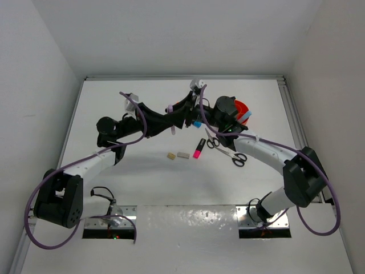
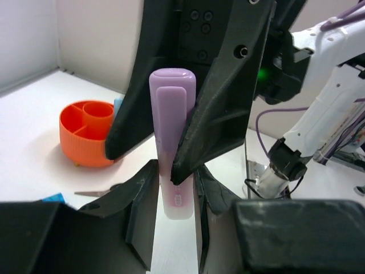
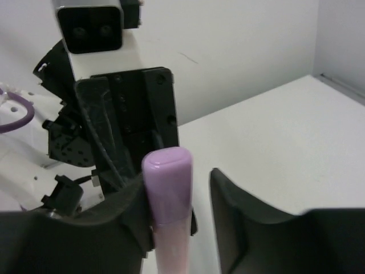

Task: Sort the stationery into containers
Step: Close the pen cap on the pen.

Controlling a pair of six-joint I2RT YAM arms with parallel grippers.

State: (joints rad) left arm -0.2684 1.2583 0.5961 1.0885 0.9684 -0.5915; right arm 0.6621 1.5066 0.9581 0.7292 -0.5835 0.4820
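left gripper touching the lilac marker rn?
Touching. Left wrist view: the left gripper clamps the lilac marker between both fingers, no gap either side.

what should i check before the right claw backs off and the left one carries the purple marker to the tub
1. Left claw clamps the purple marker on both sides: ok.
2. Right claw clear of the marker: not ok. One finger shows a gap, the other touches it.
3. Marker straight in the left grip: ok.
4. Orange tub upright, with open compartments: ok.
5. Way to the tub free: not ok. The right arm hangs over it in the top view.
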